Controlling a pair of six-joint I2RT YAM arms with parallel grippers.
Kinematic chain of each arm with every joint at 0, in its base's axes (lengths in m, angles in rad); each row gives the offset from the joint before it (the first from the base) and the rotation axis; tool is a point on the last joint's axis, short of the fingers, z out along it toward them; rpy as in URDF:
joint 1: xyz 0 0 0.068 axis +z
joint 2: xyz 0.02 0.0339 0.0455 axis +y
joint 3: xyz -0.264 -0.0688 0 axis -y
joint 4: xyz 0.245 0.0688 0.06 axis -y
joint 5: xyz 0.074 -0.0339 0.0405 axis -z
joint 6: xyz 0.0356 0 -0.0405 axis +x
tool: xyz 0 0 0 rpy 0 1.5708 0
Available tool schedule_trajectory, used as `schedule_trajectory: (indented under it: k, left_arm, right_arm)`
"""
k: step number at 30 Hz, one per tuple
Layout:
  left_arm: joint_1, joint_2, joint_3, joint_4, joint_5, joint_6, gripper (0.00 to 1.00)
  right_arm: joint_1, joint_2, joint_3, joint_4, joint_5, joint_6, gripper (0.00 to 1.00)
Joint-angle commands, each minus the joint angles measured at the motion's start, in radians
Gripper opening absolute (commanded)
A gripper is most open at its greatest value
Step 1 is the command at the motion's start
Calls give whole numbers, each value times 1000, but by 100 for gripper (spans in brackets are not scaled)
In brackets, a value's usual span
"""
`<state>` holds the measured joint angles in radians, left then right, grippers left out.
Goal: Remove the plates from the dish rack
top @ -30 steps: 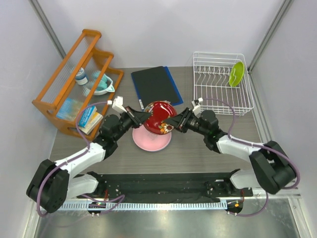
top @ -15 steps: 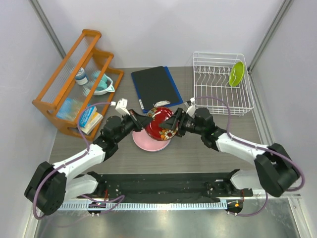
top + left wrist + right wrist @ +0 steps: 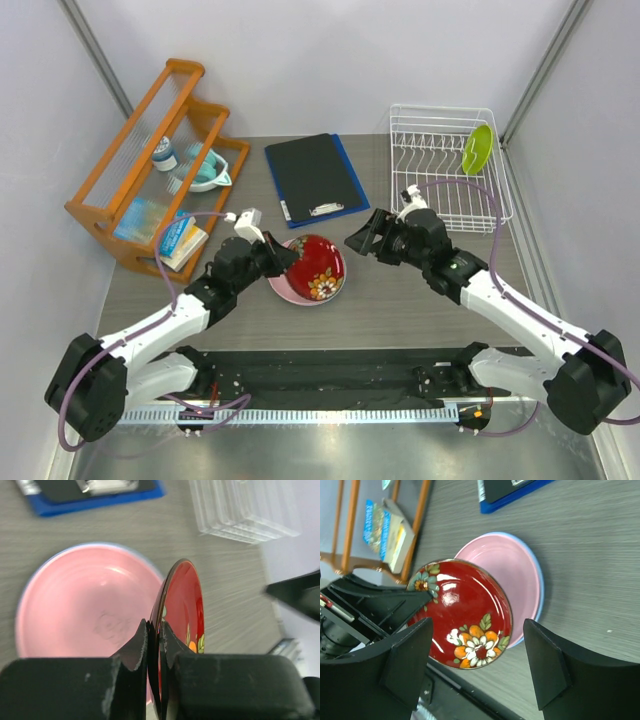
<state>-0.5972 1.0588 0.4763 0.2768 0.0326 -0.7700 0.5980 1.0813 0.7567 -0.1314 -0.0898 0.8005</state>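
The left fingers pinch the rim of the dark red plate, holding it tilted just over the pink plate on the counter. The right fingers, which were on it a second ago, have let go and stand spread, pulled back toward the dish rack. So the handover looks done, and only the lime green plate is left racked. The plate is glossy red, with orange and white flowers.

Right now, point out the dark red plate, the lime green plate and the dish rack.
dark red plate (image 3: 320,264): top external view, its middle.
lime green plate (image 3: 477,148): top external view, its face.
dish rack (image 3: 430,176): top external view, bare wire floor.
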Motion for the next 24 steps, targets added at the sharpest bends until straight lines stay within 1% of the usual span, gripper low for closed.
schedule_trajectory:
  k: [1, 7, 10, 15, 21, 22, 24]
  left_arm:
    - [4, -28, 21, -68, -79, 58, 0]
    - [4, 3, 10, -64, -123, 72, 0]
    - [4, 30, 10, -33, -137, 78, 0]
    - [5, 121, 45, 7, -148, 95, 0]
    - [5, 225, 82, 30, -131, 97, 0]
    - [5, 248, 85, 33, -122, 95, 6]
    - [5, 262, 84, 38, -117, 94, 10]
  right_arm:
    - [-4, -53, 64, -60, 127, -75, 78]
    - [-6, -75, 66, -88, 154, -90, 79]
    - [-6, -77, 67, -94, 150, -96, 79]
    - [-7, -78, 79, -106, 156, -112, 79]
    - [-20, -70, 127, -164, 212, -161, 79]
    - [-26, -66, 150, -172, 231, -171, 79]
    - [-35, -47, 180, -210, 263, -205, 78]
